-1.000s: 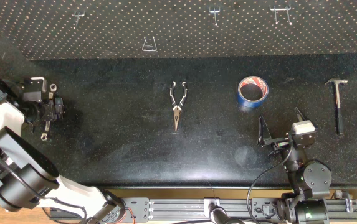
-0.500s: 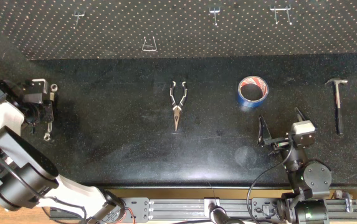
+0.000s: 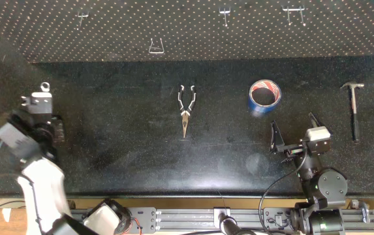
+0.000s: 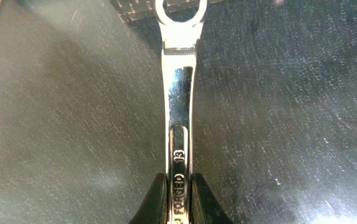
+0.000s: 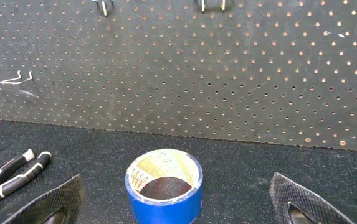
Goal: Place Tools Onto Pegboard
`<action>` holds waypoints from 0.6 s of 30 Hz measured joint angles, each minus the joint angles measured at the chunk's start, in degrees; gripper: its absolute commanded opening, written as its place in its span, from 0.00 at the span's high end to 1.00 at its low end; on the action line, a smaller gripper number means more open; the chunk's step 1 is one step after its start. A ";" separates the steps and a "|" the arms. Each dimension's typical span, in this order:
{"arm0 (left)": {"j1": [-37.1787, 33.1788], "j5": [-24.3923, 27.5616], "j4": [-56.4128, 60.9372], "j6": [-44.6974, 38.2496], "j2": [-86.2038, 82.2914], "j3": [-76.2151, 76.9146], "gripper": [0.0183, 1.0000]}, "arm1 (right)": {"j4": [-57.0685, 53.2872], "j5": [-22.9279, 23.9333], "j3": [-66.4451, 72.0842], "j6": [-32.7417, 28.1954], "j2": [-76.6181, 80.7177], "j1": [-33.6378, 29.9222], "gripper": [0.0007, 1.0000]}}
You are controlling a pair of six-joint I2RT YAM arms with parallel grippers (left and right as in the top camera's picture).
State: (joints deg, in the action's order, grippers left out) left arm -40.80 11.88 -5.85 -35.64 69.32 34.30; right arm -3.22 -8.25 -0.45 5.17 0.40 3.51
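Wrist views: L pincer (image 4: pixel 179 190) clamped on wrench (image 4: pixel 178 93) shank | R pincer (image 5: pixel 179 202) wide open, facing tape (image 5: pixel 164 185)

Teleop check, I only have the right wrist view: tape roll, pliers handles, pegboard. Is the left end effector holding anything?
Observer: Yes. The left end effector is shut on a wrench, ring end pointing away from it.
Operator: Where is it?
Observer: Top view puts it near the black worktop's left edge.
Operator: Pliers orientation?
Observer: The pliers lie flat mid-worktop, nose toward the arm bases, handles toward the pegboard.
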 measured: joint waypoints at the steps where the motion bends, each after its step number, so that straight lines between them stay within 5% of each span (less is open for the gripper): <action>1: 2.93 0.61 1.42 0.15 -3.96 -4.17 0.99 | -0.04 0.00 0.00 0.00 0.07 0.00 0.02; 8: 25.86 3.13 10.36 14.97 -20.22 -9.53 0.99 | -0.07 0.02 0.00 0.13 0.07 0.00 0.02; 14: 26.71 -2.14 33.40 21.16 -12.28 -9.75 0.99 | -0.07 0.00 0.00 0.15 0.04 0.00 0.02; 18: 27.65 -4.59 35.34 26.64 -5.73 -9.51 0.99 | -0.09 0.00 0.00 0.13 0.07 0.00 0.02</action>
State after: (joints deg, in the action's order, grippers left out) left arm -13.15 7.29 29.50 -8.99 63.59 24.80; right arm -3.31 -8.25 -0.45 5.30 0.47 3.51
